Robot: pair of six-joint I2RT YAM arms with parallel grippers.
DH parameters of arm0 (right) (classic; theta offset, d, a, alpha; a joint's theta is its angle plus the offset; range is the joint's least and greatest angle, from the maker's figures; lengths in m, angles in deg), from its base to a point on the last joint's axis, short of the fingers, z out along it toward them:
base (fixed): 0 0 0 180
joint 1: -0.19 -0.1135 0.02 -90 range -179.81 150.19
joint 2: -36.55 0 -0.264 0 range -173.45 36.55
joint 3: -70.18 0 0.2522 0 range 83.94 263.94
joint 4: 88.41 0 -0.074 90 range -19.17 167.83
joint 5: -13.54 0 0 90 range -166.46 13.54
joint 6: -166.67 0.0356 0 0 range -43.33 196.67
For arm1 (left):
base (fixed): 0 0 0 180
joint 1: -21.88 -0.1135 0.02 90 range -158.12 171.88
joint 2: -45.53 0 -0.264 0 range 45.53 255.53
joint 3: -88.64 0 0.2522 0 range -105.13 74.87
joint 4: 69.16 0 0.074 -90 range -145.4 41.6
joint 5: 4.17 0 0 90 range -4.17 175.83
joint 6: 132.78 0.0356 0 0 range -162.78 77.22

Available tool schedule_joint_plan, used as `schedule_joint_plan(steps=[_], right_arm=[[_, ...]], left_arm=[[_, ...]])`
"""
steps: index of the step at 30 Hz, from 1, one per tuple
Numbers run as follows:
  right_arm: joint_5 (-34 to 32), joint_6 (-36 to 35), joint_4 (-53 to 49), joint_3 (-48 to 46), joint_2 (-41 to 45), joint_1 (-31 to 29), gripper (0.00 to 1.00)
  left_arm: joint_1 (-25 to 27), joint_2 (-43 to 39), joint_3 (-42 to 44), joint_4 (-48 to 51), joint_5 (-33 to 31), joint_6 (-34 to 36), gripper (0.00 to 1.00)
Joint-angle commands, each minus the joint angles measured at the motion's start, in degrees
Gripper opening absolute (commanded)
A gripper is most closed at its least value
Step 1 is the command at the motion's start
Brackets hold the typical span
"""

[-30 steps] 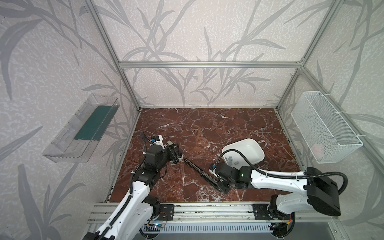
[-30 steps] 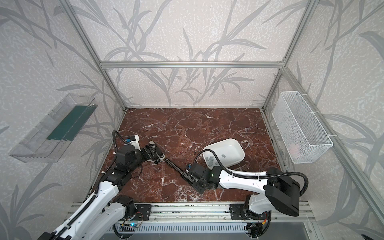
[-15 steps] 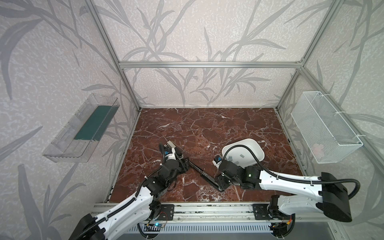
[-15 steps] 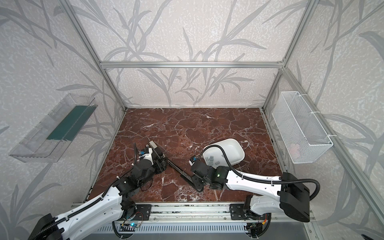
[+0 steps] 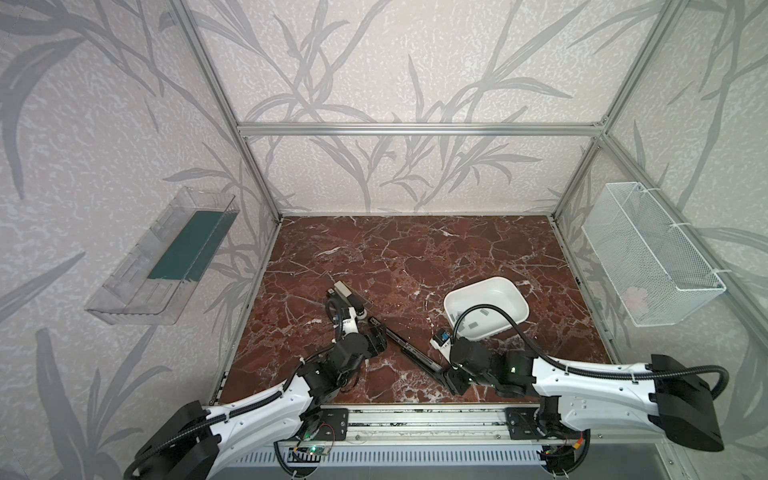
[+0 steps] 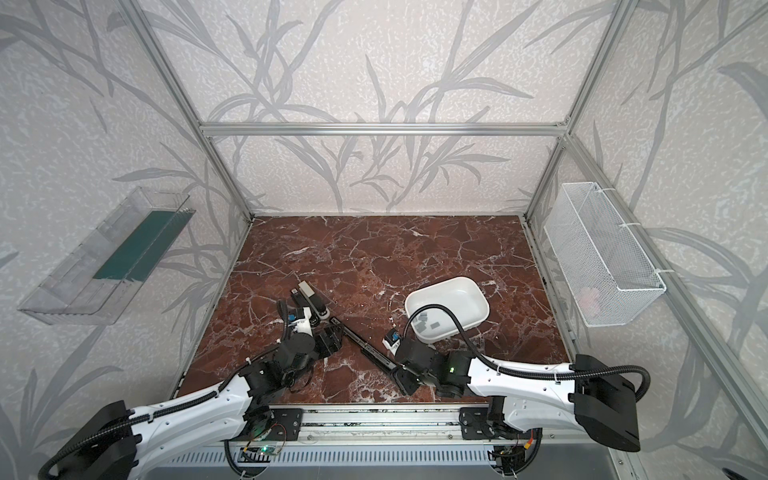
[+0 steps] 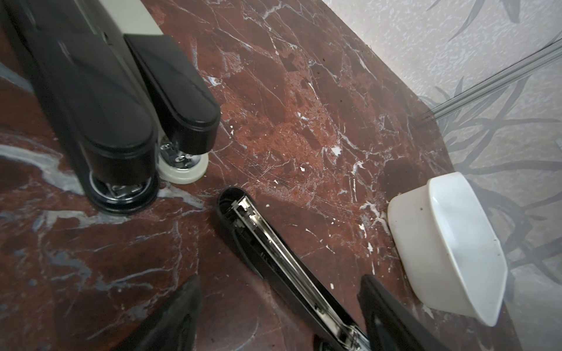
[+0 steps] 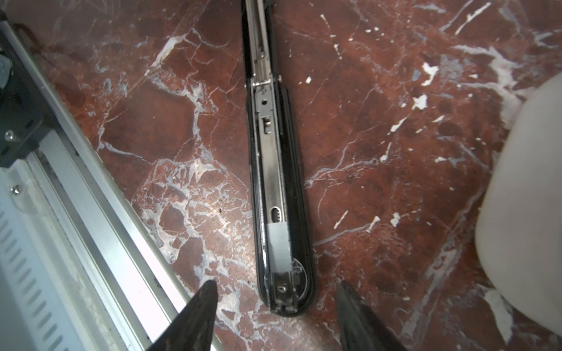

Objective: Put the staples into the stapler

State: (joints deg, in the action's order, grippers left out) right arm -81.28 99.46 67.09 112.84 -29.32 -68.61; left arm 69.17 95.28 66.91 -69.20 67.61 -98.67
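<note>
**Q:** What sits nearest?

**A:** The right gripper, jaws spread wide and empty, straddles the near end of the stapler. The stapler lies hinged open on the marble table, probably so that its channel faces up for loading. One strip of staples lies in that channel.

**Q:** And beyond?

**A:** The left gripper, also wide open and holding nothing, brackets the stapler's far half. Farther off, spare staples wait in the white tray.
</note>
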Motion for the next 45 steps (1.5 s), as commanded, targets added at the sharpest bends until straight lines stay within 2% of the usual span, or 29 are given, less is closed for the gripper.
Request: schedule_joint_plan(steps=[1,8,14,19,21,24,30,35,40,42,45], right_arm=[[-4.3,-2.6,5.4,-0.8,-3.5,-1.3,0.62],[-8.3,-2.8,7.8,-0.8,-7.2,-1.6,0.56],[-7.8,-3.5,11.8,-1.2,-11.0,-1.7,0.49],[-8.6,-3.3,12.0,2.1,-17.3,-3.5,0.34],[-9.2,-3.1,11.7,3.1,-19.0,-4.2,0.28],[-9.3,-2.6,12.2,3.4,-19.9,-4.5,0.22],[-8.8,-2.2,13.3,3.1,-19.4,-4.9,0.09],[-6.9,-1.3,17.0,2.0,-19.7,-5.0,0.08],[-5.9,-0.8,17.6,3.5,-20.9,-5.4,0.07],[-5.2,-0.7,18.3,4.0,-21.6,-5.5,0.07],[-4.8,-0.6,18.5,4.4,-22.0,-5.6,0.07]], left_arm=[[0.1,2.0,0.8,-5.3,-1.9,-0.1,0.88],[0.1,7.8,0.2,-9.4,0.9,-3.7,0.89],[0.1,13.2,-0.9,-9.1,-1.7,-7.9,0.89],[0.0,13.7,-1.7,-7.5,-3.1,-9.9,0.89],[0.0,13.8,-1.8,-6.7,-3.8,-12.8,0.89],[-0.8,15.6,-2.1,-9.8,-0.8,-13.0,0.9],[-3.4,18.1,-3.3,-10.0,3.4,-15.0,0.9],[-4.3,17.8,-3.5,-9.8,6.5,-18.6,0.9],[-4.4,17.7,-9.0,1.6,12.3,-23.3,0.9],[-4.4,18.0,-9.6,1.1,14.9,-22.9,0.9],[-4.4,18.8,-7.4,-4.8,14.6,-23.2,0.9]])
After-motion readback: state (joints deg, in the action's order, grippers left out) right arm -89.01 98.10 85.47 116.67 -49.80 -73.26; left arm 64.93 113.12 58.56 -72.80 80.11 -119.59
